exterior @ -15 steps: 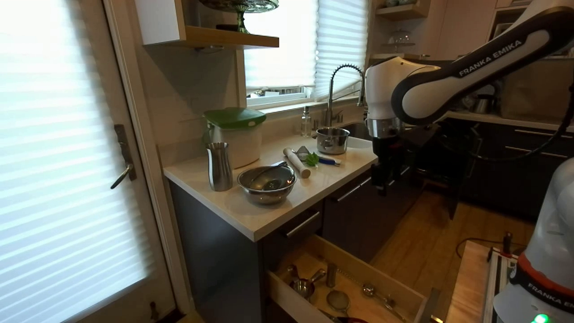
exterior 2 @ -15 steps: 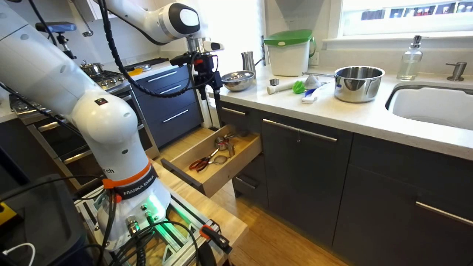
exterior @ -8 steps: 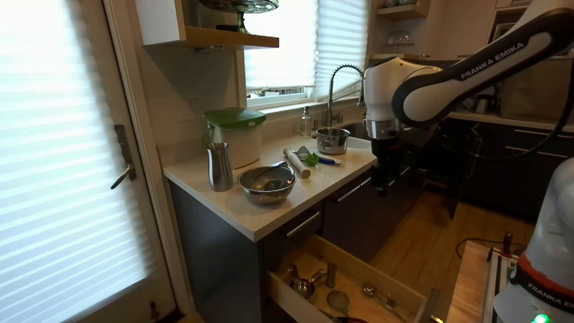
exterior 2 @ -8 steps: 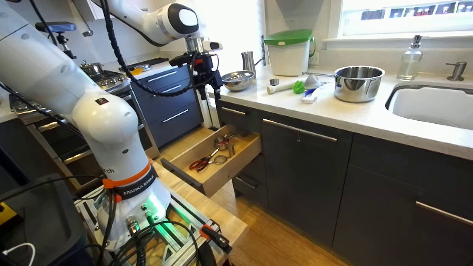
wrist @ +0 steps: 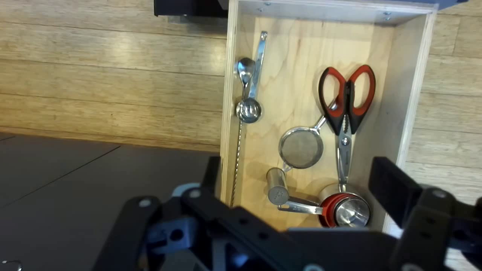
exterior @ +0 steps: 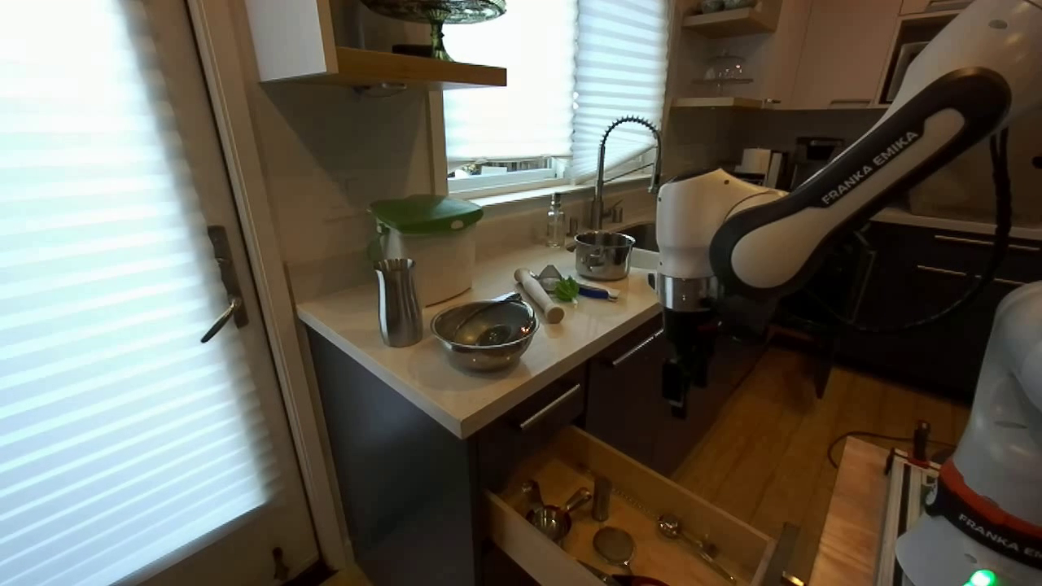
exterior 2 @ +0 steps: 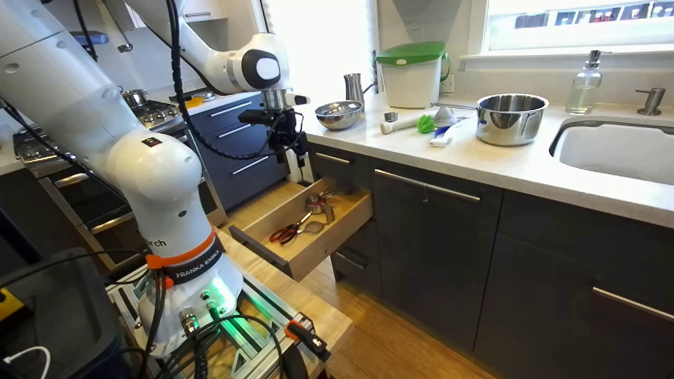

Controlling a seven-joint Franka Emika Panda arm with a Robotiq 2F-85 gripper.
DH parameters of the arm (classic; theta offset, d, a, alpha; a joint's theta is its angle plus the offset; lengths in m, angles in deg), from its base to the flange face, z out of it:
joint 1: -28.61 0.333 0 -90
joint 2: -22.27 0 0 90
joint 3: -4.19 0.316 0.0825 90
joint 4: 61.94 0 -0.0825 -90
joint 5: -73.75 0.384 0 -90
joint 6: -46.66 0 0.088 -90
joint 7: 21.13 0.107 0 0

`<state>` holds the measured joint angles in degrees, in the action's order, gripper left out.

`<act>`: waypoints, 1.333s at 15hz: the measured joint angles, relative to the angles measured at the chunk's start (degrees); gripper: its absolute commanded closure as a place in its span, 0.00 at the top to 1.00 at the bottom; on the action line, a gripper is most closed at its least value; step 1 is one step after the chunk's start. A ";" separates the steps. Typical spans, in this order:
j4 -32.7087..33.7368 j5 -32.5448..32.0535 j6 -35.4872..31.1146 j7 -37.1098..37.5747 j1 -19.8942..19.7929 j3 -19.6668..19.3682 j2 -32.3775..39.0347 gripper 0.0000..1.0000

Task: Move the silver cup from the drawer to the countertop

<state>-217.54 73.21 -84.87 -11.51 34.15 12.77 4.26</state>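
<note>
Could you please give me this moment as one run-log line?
gripper: open, holding nothing | drawer: pulled out | silver cup: in drawer, ungrasped | scissors, strainer: also in drawer | move to countertop: not yet done

- Gripper (exterior: 676,404): dark on dark in an exterior view, jaw gap unreadable there; blurred and cropped in wrist view.
- Drawer (exterior: 525,541): lower part cut off by bottom edge in an exterior view; inner end hidden behind gripper, wrist view.
- Nested cups (wrist: 352,212): number can't be told.
- Scissors (exterior: 639,581): only slivers at bottom edge in an exterior view.
- Arm (exterior 2: 152,163): cropped in both exterior views.
- Sink (exterior 2: 621,145), countertop (exterior 2: 553,184): run off right edge.
- Glass stand (exterior: 435,10): top cropped.
</note>
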 measured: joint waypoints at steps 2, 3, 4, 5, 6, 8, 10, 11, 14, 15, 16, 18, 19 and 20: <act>0.53 -0.05 0.01 0.05 -0.06 -0.01 0.09 1.00; 0.80 -0.05 0.04 0.05 -0.07 -0.02 -0.03 1.00; 0.94 -0.05 0.05 0.05 -0.07 -0.02 -0.11 1.00; 1.01 -0.05 0.05 0.05 -0.07 -0.02 -0.14 1.00; 1.03 -0.05 0.05 0.05 -0.09 -0.02 -0.14 1.00; 1.03 -0.05 0.05 0.05 -0.09 -0.02 -0.14 1.00; 1.03 -0.05 0.05 0.05 -0.09 -0.02 -0.14 1.00; 1.06 -0.05 0.05 0.05 -0.09 -0.02 -0.12 1.00; 0.19 1.05 -0.41 -1.44 0.08 -0.28 0.70 1.00; -0.95 1.57 -1.99 -2.48 0.15 -0.43 1.32 1.00; -2.48 1.94 -4.54 -3.38 0.24 -0.58 2.12 1.00; -3.66 1.72 -10.36 -3.98 0.26 -0.60 5.42 1.00; -3.66 1.46 -13.50 -3.98 0.23 -0.60 7.89 1.00; -3.61 1.15 -16.78 -3.97 0.08 -0.61 10.79 1.00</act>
<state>-221.14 74.36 -101.65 -15.48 34.23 12.16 15.05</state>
